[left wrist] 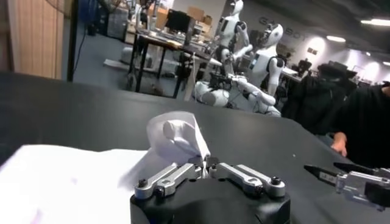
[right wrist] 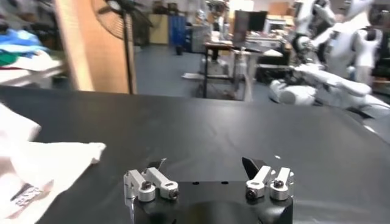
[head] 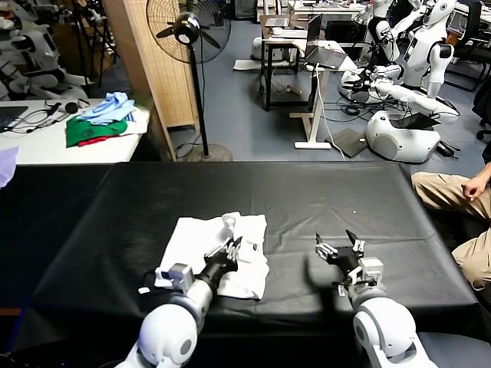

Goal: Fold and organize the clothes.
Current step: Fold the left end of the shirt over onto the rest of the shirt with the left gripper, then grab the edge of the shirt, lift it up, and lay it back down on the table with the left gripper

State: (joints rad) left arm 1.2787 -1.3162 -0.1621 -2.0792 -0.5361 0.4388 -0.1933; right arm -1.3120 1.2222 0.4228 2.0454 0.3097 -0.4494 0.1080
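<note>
While the left gripper (head: 232,247) pinches a raised fold of the white T-shirt (head: 201,245), it should lay it flat; the right gripper (head: 340,249) waits spread above the black table (head: 307,192)

Even indoor light falls from ceiling strips (left wrist: 373,22), glowing at the far end of the room. The black tablecloth (head: 307,199) shows soft sheen and faint shadows. The white T-shirt (head: 201,247) glares, nearly washed out. Wrist views blur close up and lean at edges.
</note>
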